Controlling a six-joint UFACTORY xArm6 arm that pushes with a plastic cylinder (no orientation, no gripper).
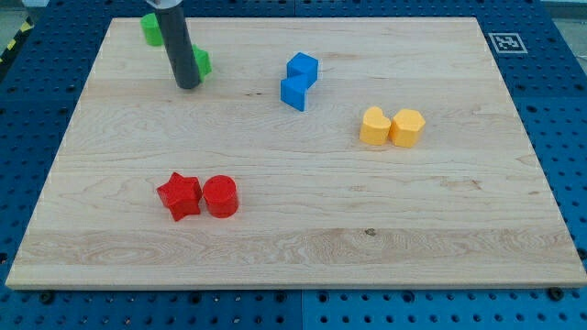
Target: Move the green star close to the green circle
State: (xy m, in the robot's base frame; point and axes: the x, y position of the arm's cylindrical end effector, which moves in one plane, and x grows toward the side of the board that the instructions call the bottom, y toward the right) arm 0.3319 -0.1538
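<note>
A: Where does the green star (201, 61) lie?

B: Near the board's (293, 257) top-left, just right of my tip (188, 85), mostly hidden behind the rod. The green circle (151, 29) sits up-left, near.

A: Best approach?

B: Probably circle to the star's right, then push leftward and upward, slowly.

A: Orientation? Fingers?

B: Star's heading and long axis: cannot tell. No fingers; a bare rod.

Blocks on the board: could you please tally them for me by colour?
Green: 2, the green circle and the green star, which my tip partly hides
Blue: 2
Yellow: 2
Red: 2, a star and a cylinder
Total: 8
</note>
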